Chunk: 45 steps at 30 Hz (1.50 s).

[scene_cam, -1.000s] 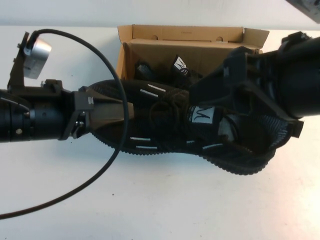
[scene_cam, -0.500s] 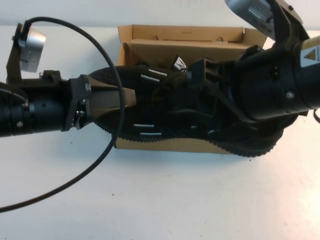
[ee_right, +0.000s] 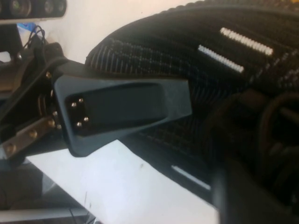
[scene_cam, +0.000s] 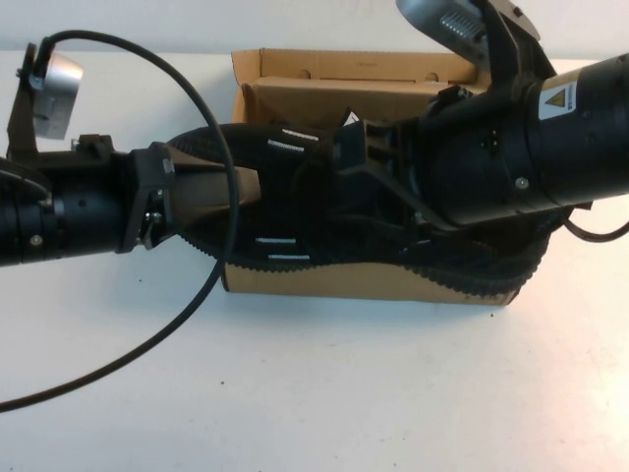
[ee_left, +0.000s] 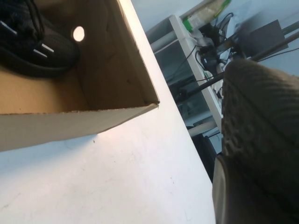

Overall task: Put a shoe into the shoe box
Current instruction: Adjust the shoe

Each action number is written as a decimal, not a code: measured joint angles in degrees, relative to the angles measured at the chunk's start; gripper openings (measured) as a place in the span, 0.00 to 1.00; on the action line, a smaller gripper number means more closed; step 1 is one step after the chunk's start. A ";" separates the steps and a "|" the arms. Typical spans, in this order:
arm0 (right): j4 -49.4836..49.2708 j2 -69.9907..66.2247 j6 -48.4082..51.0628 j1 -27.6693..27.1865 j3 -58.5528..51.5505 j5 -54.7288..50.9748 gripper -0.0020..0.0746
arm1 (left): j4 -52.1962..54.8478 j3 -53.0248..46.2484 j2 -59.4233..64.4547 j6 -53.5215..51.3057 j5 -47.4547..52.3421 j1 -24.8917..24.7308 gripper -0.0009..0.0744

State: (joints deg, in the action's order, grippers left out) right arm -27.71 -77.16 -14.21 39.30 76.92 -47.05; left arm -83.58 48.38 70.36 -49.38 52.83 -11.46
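High view: the shoe point(scene_cam: 295, 211) hangs lengthwise over the shoe box point(scene_cam: 344, 283) — left gripper point(scene_cam: 231, 187) clenched on its toe, right gripper point(scene_cam: 378, 162) at the laces, grasp unclear.

Both arms black, cylindrical. Left gripper point(scene_cam: 251, 185): tapered dark fingers, small screws at base. Silver wrist camera point(scene_cam: 51, 82) on black bracket, black cable point(scene_cam: 211, 128) looping off. Right arm point(scene_cam: 550, 138): yellow warning triangle point(scene_cam: 555, 98), silver camera point(scene_cam: 452, 20).
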 joint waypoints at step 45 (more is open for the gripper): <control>14.08 5.24 0.04 -6.92 -0.10 -9.09 0.02 | -4.35 0.00 -0.01 -8.74 4.66 0.00 0.90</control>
State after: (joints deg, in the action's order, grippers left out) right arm -13.63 -71.92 -14.17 32.39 76.82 -56.14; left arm -87.93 48.38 70.35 -58.12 57.48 -11.46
